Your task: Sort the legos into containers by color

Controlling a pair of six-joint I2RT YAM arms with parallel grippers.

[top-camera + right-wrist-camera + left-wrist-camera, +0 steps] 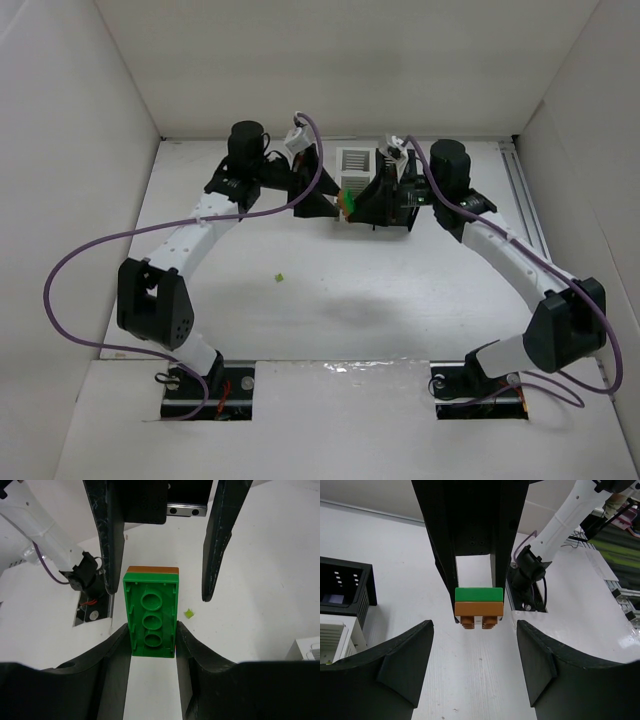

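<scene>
In the top view, the right tool partly hides the containers and lego.

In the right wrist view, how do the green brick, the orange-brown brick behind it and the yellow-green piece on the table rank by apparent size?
1. green brick, though it is nearest the camera.
2. orange-brown brick, only an edge shows.
3. yellow-green piece.

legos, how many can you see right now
3. A green brick and an orange-brown brick, joined, are clamped in the right gripper near the bins. A small yellow-green piece lies loose on the table. More may be hidden inside the bins.
</scene>
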